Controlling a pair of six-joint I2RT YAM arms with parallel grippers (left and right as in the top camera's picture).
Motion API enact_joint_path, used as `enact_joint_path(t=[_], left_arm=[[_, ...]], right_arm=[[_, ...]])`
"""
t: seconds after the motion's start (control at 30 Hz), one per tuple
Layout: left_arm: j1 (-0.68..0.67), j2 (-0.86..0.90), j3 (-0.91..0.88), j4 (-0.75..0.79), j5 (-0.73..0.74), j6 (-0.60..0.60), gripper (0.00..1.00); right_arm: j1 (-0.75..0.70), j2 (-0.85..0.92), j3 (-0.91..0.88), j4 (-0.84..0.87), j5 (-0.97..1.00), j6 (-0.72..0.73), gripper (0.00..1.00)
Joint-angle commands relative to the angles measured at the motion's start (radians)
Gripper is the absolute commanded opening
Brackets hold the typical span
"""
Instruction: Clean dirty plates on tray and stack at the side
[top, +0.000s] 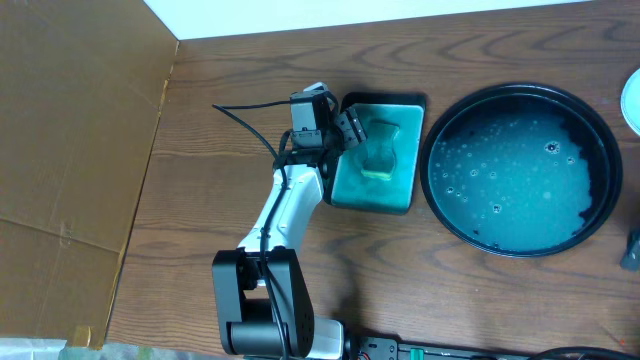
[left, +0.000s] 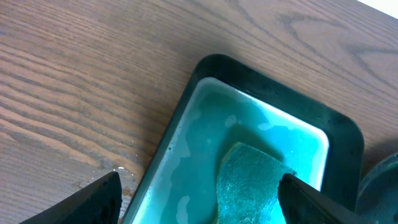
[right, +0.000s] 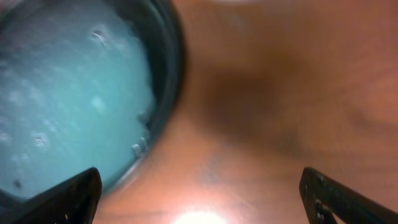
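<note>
The round black tray (top: 596, 115) holds foamy teal water; I see no plate in it. A sliver of a pale plate (top: 633, 100) shows at the right edge of the overhead view; the other plates are out of view. My left gripper (top: 352, 128) is open and empty, hovering over the left end of the teal dish. In the left wrist view its fingers (left: 199, 202) straddle the dish's left wall and the sponge (left: 249, 186). My right gripper (right: 202, 199) is open and empty over bare wood just right of the tray's rim (right: 165, 81).
The rectangular teal dish (top: 400, 195) with the yellow-green sponge (top: 381, 155) sits just left of the tray. A brown cardboard panel (top: 70, 130) covers the left side. Only a dark tip of my right arm (top: 632, 250) shows at the overhead view's right edge.
</note>
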Motion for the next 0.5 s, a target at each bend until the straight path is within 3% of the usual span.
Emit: enact_joint_path(t=[0.0, 0.07, 0.17, 0.3, 0.47], left_arm=[[0.003, -0.004, 0.002, 0.002, -0.006, 0.009, 0.81], [0.003, -0.004, 0.002, 0.002, -0.006, 0.009, 0.81], [0.003, -0.004, 0.002, 0.002, -0.006, 0.009, 0.81], [0.003, -0.004, 0.002, 0.002, -0.006, 0.009, 0.81], [0.003, -0.004, 0.002, 0.002, -0.006, 0.009, 0.81]], right_arm=[[0.019, -0.119, -0.143, 0.194, -0.097, -0.201, 0.99], [0.028, -0.210, -0.268, 0.369, -0.115, -0.223, 0.99], [0.041, -0.332, -0.375, 0.490, -0.114, -0.222, 0.99], [0.046, -0.506, -0.425, 0.500, -0.068, -0.225, 0.99], [0.046, -0.603, -0.446, 0.505, -0.010, -0.231, 0.99]])
